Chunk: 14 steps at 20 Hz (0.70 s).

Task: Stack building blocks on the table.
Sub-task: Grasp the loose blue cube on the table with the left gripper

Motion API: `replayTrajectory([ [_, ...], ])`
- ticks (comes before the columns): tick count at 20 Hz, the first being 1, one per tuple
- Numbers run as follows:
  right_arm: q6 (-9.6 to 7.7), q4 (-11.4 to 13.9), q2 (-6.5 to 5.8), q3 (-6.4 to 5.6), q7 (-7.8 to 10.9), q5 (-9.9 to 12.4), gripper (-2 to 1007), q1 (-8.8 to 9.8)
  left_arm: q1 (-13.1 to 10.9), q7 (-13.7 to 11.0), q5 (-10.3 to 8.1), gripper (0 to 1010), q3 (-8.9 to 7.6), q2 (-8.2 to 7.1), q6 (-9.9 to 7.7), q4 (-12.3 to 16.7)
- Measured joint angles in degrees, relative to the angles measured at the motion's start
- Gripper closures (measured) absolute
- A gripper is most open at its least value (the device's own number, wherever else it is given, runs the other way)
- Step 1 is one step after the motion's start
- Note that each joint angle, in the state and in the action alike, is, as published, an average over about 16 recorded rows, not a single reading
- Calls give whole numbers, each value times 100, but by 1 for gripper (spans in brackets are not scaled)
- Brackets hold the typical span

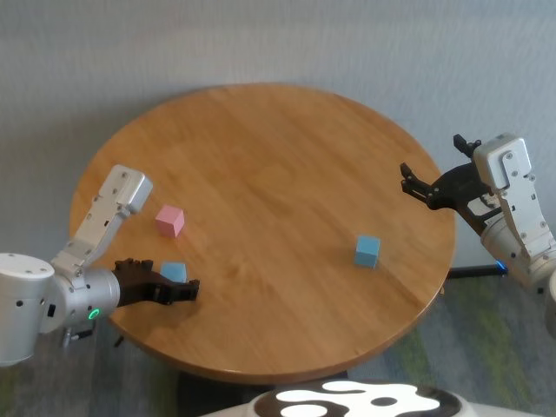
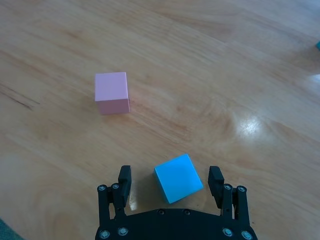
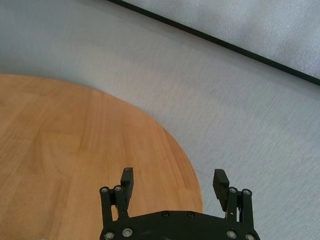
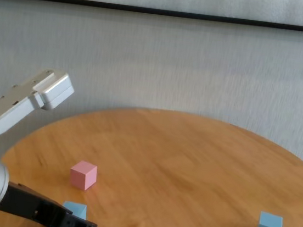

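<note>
Light-brown wood grain covers the round bench (image 1: 278, 200), on which three cubes are found, none stacked. A pink cube (image 1: 170, 221) sits toward the robot's left side. A light blue cube (image 1: 175, 273) lies just beside it, nearer the bench's front edge. A second light blue cube (image 1: 367, 251) is placed well apart from both, toward the right side.

The left gripper (image 1: 181, 290) is held low over the bench at the near light blue cube. In the left wrist view, that cube (image 2: 178, 178) is seen between the jaws, which are spread wide, with a gap left on either side; the cube is turned slightly askew to them. No contact between the fingers (image 2: 124, 182) and the cube is observed. The pink cube (image 2: 112, 93) is seen beyond, apart from the gripper.

The right gripper (image 1: 418, 185) is held off at the bench's right rim, well apart from all cubes. In the right wrist view its jaws are seen wide apart and holding nothing, above the bench edge (image 3: 186, 159) and against the grey wall (image 3: 250, 115).
</note>
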<state>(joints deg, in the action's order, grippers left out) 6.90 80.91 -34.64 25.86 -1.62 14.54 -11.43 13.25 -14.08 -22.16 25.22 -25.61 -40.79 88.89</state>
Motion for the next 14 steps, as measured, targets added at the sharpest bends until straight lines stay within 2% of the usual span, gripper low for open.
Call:
replayTrajectory([
  [7, 0, 0, 0, 0, 0, 0, 0, 0, 8, 5, 3, 44, 15, -13, -12, 0],
  [14, 0, 0, 0, 0, 0, 0, 0, 0, -6, 32, -2, 162, 0, -7, 13, 8],
])
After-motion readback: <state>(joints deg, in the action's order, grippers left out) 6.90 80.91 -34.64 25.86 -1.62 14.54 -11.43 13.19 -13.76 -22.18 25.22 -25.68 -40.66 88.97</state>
